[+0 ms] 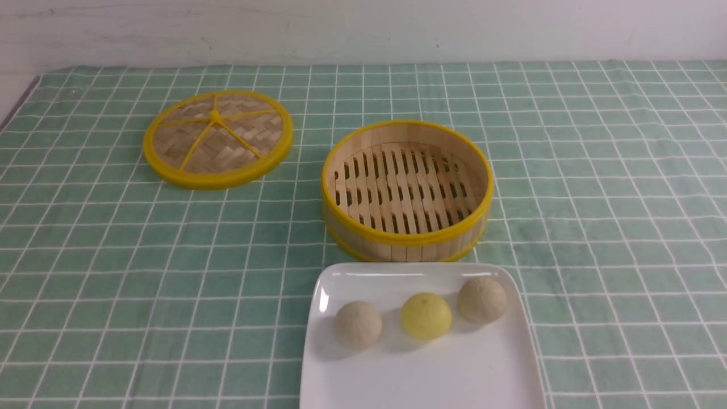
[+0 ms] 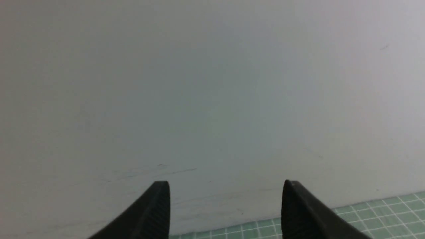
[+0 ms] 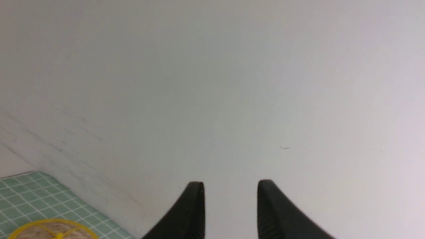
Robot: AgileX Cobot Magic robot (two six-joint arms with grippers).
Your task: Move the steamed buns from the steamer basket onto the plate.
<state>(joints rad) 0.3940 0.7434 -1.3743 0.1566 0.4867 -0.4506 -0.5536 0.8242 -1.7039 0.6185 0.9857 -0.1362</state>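
Note:
Three steamed buns lie in a row on the white square plate (image 1: pixel 420 375) at the near edge: a pale one (image 1: pixel 358 325) on the left, a yellow one (image 1: pixel 426 316) in the middle, a pale one (image 1: pixel 482 299) on the right. Just behind the plate stands the bamboo steamer basket (image 1: pixel 406 190), with nothing in it. Neither arm shows in the front view. My left gripper (image 2: pixel 225 186) is open, facing the wall, nothing between its fingers. My right gripper (image 3: pixel 231 186) also faces the wall, its jaws parted by a narrower gap with nothing in it.
The flat woven lid (image 1: pixel 218 138) with its yellow rim lies at the back left of the green checked cloth (image 1: pixel 596 199); its edge (image 3: pixel 53 230) shows in the right wrist view. A white wall (image 1: pixel 363 28) closes the far side.

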